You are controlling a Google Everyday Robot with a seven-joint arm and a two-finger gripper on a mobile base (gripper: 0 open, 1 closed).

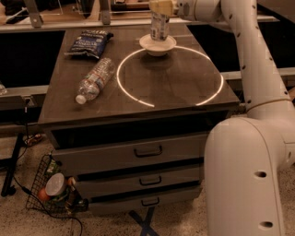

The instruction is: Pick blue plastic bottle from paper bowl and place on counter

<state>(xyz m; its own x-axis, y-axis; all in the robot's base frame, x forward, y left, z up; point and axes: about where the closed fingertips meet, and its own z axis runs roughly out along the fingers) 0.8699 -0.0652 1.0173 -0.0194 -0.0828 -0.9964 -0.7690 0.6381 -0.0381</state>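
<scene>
so the gripper [161, 8] is right at the top edge of the shot, partly cut off, right at the bottle [159, 27], around its middle. The cap is out of the shot, and honestly I can't tell if the gripper is clamped on the bottle or just resting around it

The bottle is upright just above the bowl [146, 43], at the back of the table [175, 87], right where the far side of the white ring [118, 76] runs. It's got a wide pale label with some print on it, but none of it is readable

The arm [249, 55] comes in from the right. Its big lower body fills the bottom right corner, runs off the frame and hides the right ends of the drawers [147, 152]

On the left of the table there's a ribbed bottle [96, 79] lying on its side just outside the ring, with its white cap towards the front; its label is too faint to read. Behind it, near the back left corner, lies a dark blue bag [88, 41] with pale lettering I can't make out

Down on the floor at the left is a wire basket [41, 184] with something pale and round in it, plus other bits too murky to name
</scene>
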